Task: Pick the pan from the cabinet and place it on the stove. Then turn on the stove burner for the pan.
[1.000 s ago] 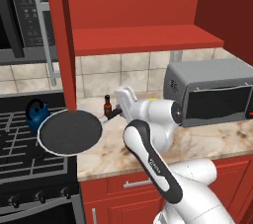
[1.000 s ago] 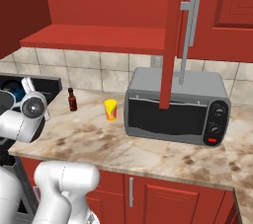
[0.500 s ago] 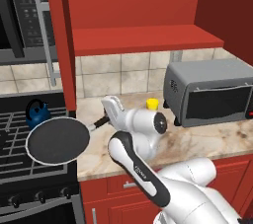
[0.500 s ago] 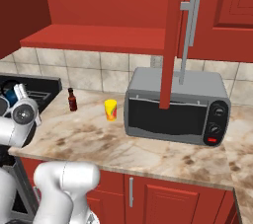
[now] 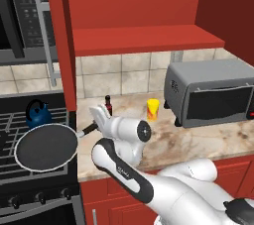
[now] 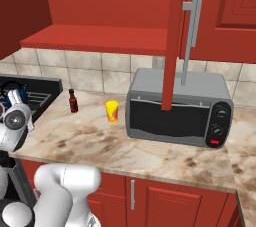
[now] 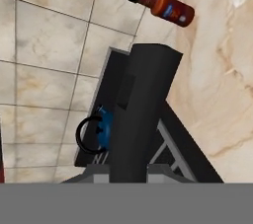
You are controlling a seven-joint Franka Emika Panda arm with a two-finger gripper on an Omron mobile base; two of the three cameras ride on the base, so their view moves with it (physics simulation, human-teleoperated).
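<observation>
Overhead, the cabinet (image 5: 144, 35) stands open, its door edge hanging just beside the stove (image 5: 15, 120), so room to swing leftward looks tight. Below, the pan (image 5: 46, 146) hovers over the front grates, its handle pinched in the closed gripper (image 5: 95, 126). Released off-centre, it could tip, or knock the small kettle (image 5: 38, 112) behind it; the counter edge lies close at its right

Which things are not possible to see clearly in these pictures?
- Fingertips of the hand: left base view, too small; hand view, behind the pan handle.
- Whether the pan touches the stove grates: no view tells.
- Kettle: hand view, partly behind the handle.
- Stove knobs: hand view, out of frame.
</observation>
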